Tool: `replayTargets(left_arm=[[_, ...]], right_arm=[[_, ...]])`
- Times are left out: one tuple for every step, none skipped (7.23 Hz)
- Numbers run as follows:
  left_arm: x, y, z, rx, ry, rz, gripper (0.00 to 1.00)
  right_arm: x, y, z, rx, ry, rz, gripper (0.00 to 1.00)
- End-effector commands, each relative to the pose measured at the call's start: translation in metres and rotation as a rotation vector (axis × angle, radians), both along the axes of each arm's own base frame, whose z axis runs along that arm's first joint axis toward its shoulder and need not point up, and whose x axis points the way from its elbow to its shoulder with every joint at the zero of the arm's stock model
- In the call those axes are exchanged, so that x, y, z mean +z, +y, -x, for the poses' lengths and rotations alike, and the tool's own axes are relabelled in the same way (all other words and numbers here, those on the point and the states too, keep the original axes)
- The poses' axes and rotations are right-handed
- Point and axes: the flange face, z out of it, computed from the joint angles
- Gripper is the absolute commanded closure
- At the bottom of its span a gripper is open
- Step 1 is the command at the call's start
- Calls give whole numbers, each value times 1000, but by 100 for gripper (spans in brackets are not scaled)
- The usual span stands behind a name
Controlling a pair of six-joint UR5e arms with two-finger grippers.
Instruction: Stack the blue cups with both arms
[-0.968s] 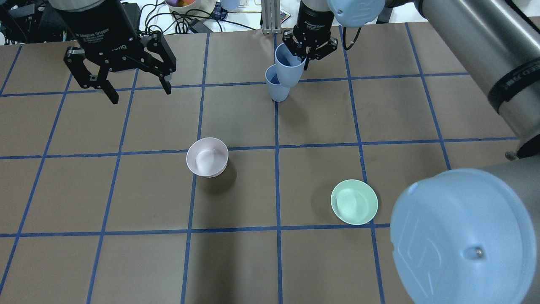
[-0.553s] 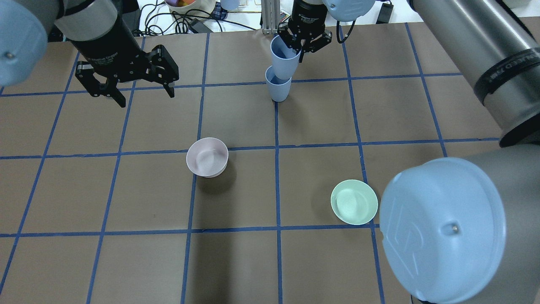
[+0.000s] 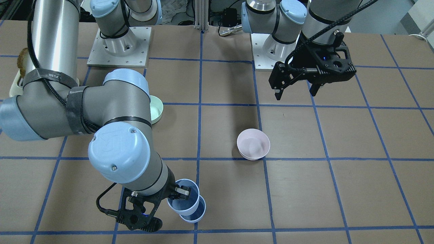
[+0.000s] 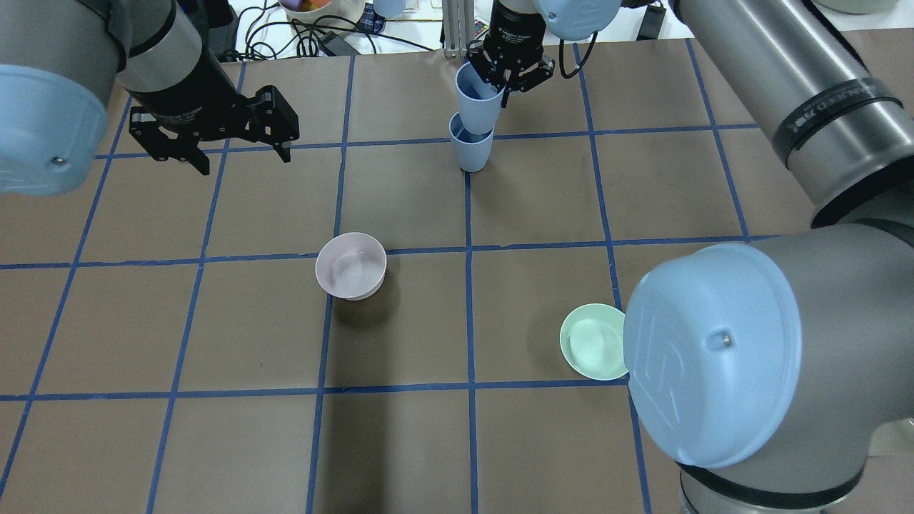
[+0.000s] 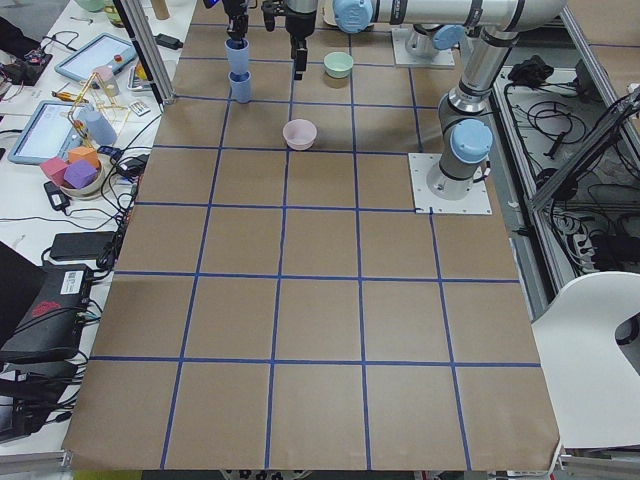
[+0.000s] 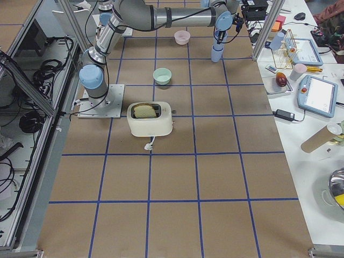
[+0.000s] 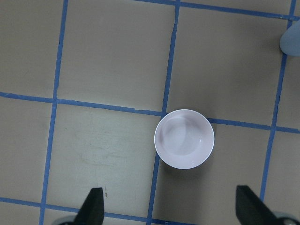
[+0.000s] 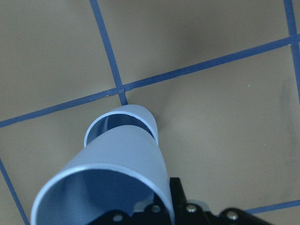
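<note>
You've got the brown table (image 4: 214, 442) with its blue tape grid filling the overhead view, and the right arm (image 4: 800, 93) stretches right across it to the far edge, its big elbow cap hanging over the near right corner. The left arm (image 4: 164, 64) comes in over the far left squares. Over on the right-side view there's a cream toaster (image 6: 150, 119) near the robot's base with a slice in its slot, well apart from the action. Now the tools: your left gripper (image 4: 244, 160) hangs above the table with its fingers spread wide and nothing between them, and its wrist camera looks straight down past both fingertips at the pink bowl (image 4: 350, 265). That bowl sits upright just beside a tape crossing near the middle of the table. The mint-green bowl (image 4: 589, 343) sits upright nearer the robot on the right, its edge tucked under the elbow cap in the overhead view. Your right gripper (image 4: 505, 84) is clamped on the rim of the upper blue cup (image 4: 477, 100), one finger inside the mouth and one outside. That cup is tilted, mouth leaning toward the gripper, and its base meets the mouth of the lower blue cup (image 4: 471, 151). How deep it sits inside, you can't tell from these views. The lower blue cup stands upright on the table on a tape line, just beside a crossing near the far edge.
</note>
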Motion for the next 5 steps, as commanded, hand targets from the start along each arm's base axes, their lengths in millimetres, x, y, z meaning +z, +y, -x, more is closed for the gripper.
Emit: replayTargets(left_arm=[[9, -10, -1, 1, -1, 4, 0], [6, -10, -1, 1, -1, -1, 0], [7, -8, -1, 1, -2, 1, 0], [7, -7, 0, -1, -2, 1, 0], [6, -8, 0, -1, -2, -1, 0]], right_arm=[[-4, 0, -1, 1, 0, -5, 100], [-3, 1, -5, 6, -1, -4, 100], [-4, 2, -8, 10, -1, -4, 100], [-5, 1, -8, 10, -1, -2, 100], [-5, -2, -9, 10, -3, 17, 100]])
